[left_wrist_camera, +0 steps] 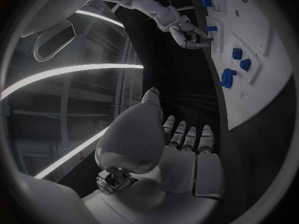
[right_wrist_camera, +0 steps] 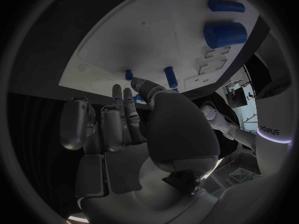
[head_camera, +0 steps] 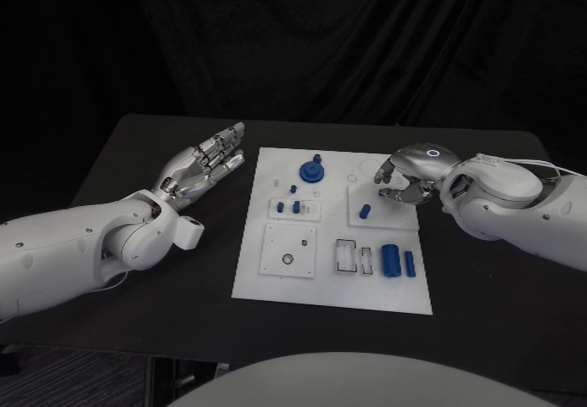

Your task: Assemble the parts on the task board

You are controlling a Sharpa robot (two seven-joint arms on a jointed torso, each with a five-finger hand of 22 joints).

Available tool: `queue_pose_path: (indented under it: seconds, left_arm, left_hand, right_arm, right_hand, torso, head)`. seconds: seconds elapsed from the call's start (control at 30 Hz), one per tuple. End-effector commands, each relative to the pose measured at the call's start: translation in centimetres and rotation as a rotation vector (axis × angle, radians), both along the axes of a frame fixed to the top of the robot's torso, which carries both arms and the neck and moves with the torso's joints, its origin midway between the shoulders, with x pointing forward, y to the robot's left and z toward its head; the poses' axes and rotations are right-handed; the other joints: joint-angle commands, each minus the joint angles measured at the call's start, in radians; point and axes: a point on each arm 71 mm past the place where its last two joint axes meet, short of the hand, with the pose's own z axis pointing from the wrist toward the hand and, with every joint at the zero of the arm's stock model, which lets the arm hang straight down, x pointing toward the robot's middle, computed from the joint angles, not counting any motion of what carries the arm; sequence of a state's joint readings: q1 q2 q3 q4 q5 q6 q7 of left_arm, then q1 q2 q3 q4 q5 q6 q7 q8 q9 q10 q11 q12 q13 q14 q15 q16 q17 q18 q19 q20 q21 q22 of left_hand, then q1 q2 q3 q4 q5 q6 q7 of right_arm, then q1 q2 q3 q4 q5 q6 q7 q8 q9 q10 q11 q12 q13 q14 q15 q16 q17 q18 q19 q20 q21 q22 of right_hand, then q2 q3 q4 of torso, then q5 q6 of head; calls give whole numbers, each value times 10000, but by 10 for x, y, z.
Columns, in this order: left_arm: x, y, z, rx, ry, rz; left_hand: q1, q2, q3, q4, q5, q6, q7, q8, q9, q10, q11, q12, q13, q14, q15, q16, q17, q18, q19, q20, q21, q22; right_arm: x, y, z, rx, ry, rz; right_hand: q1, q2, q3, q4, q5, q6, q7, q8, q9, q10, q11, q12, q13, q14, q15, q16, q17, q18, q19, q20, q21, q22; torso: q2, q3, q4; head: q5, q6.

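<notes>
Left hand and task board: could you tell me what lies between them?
Only bare black table separates the left hand from the task board in the head view.

right robot hand (right_wrist_camera: 134, 129) over task board (right_wrist_camera: 143, 45), fingers curled, holding nothing | fingertips near two small blue parts (right_wrist_camera: 170, 76) | larger blue cylinders (right_wrist_camera: 224, 34) farther off

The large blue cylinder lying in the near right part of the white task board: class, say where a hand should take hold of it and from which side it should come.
Grip the large blue cylinder across its round middle, coming from above. It lies flat with its long axis running away from the robot, so fingers can likely close on its two curved flanks. A slimmer blue piece lies close on its right, leaving little room there. The right hand is nearer.
</notes>
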State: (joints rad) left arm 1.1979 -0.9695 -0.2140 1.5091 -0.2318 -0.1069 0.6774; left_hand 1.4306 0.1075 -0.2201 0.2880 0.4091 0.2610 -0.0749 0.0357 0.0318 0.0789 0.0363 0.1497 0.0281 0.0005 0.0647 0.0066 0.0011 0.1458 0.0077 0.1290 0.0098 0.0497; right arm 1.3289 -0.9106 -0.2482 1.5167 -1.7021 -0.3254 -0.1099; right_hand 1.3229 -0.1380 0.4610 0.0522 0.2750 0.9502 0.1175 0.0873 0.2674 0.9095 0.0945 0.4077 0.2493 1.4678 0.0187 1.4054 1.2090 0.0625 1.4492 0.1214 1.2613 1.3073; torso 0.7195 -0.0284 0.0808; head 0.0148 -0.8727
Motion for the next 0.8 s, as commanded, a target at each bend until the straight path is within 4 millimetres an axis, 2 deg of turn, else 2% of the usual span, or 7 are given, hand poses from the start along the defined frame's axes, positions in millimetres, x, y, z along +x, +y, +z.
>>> queue_pose_path:
  seconds: [0.03,0.23,0.57,0.8]
  left_arm:
    - [-3,-2,9,-793,-1169,-290]
    - [-3,-1,9,-787,-1123,-313]
    - [-2,-1,8,-761,-1043,-337]
    - [-2,-1,7,-757,-995,-368]
  left_hand:
    - [131,7,-5,-32,63,-50,23,-60,-14,5,98,-51,-4,-5,55,-66,-11,-107,-25,77,-19,10]
    - [173,30,-15,-31,80,-59,31,-60,-14,2,117,-56,-5,-5,94,-66,-11,-83,-19,145,-13,37]
    - [247,86,-51,-31,106,-105,37,-64,-18,-13,138,-78,-7,-5,218,-66,-11,-27,-7,319,-5,77]
    - [293,112,-57,-44,154,-117,42,-65,-19,-17,150,-86,-8,-5,257,-66,-11,-5,-2,384,-2,86]
  right_arm:
    - [0,0,-2,102,66,11]
    - [-1,1,-3,119,101,61]
    - [-2,1,-4,108,140,72]
    - [0,2,-7,75,184,70]
  right_hand:
    - [16,-26,62,-17,30,-4,78,55,23,121,-11,43,-25,163,-64,26,6,79,18,-42,49,1645]
    - [-49,-29,88,-6,-6,227,131,176,102,320,-70,41,-67,174,-114,25,13,74,34,-90,64,1658]
    - [-184,-60,54,60,-3,173,106,145,112,369,-76,10,-95,180,-125,22,11,72,38,-108,60,1662]
    - [-66,-46,135,-61,128,291,66,214,179,388,-94,-33,-122,183,-146,19,13,72,41,-129,51,1666]
  torso:
    - [-11,-3,-8]
    - [-17,-1,-16]
    - [-24,-9,-13]
    - [-21,-9,-3]
  head:
    - [0,1]
    - [1,1]
    - [-2,1]
    - [-4,1]
